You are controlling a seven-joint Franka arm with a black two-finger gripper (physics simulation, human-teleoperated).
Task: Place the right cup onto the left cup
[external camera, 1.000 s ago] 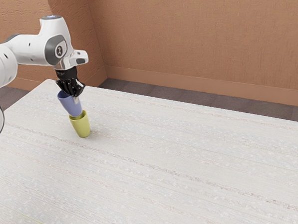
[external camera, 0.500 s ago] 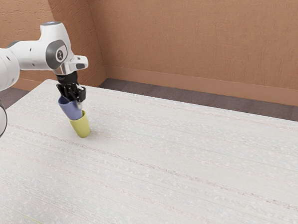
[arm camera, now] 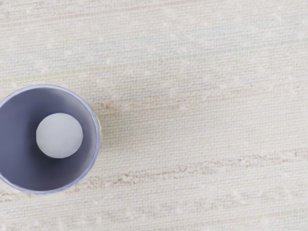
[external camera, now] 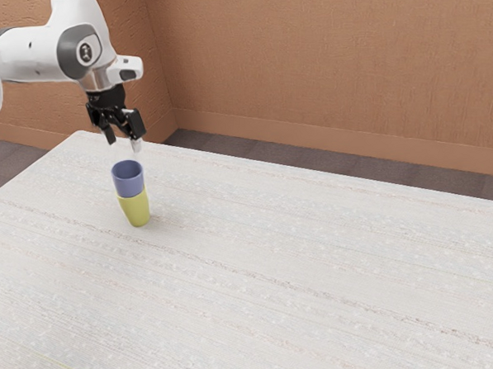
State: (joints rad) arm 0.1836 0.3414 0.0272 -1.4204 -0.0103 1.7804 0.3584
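My gripper (external camera: 124,143) is open above the cups in the exterior view, with its fingertips apart and a gap between them and the blue cup's rim. The blue cup (external camera: 129,181) stands upright, its lower part inside the yellow cup (external camera: 135,210), which rests on the table. From the wrist view, I look down into the blue cup (arm camera: 17,139) and see its pale round bottom; a thin sliver of the yellow cup (arm camera: 100,127) shows past its rim.
The pale, streaked table (external camera: 300,264) extends toward the exterior view's right and front. A brown wall (external camera: 323,73) rises behind it, beyond a strip of dark floor (external camera: 312,171).
My gripper has let go of the blue cup and risen above it. The blue cup, tilted before, has straightened up and settled in the yellow cup.
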